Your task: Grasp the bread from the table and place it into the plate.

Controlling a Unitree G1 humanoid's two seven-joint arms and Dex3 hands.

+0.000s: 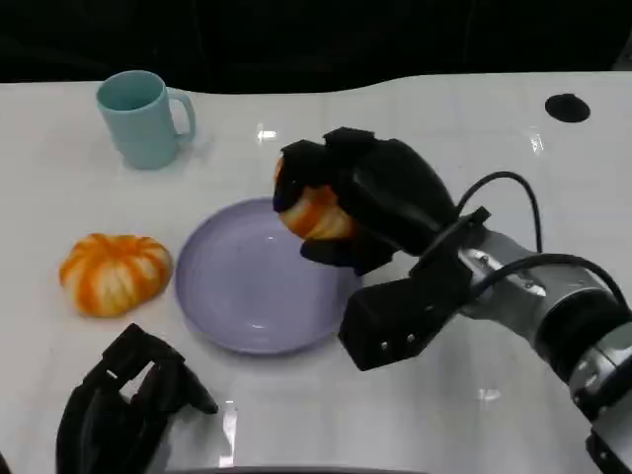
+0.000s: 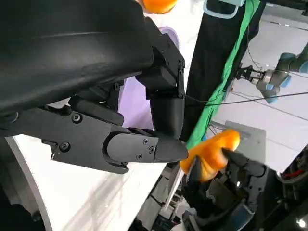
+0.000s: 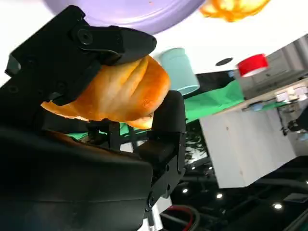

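One golden-brown glossy bread roll (image 1: 314, 211) sits in the grip of the black right hand (image 1: 360, 202), its fingers wrapped around the roll from above and below. The right wrist view shows the same roll (image 3: 115, 91) clamped between the hand's fingers (image 3: 103, 41). Hand and roll hang above the far right part of the single round lilac plate (image 1: 247, 286), which lies near the middle of the white table (image 1: 474, 168); the roll does not appear to touch the plate.

A second bread, one round orange-and-white striped bun (image 1: 115, 272), rests on the table just left of the plate, a narrow gap apart from its rim.

One pale teal mug (image 1: 143, 118) stands upright toward the table's far left corner, handle pointing right. One small black disc (image 1: 567, 107) lies near the far right corner.

The black left hand (image 1: 123, 405) hovers above the near left edge of the table, fingers closed and holding nothing.
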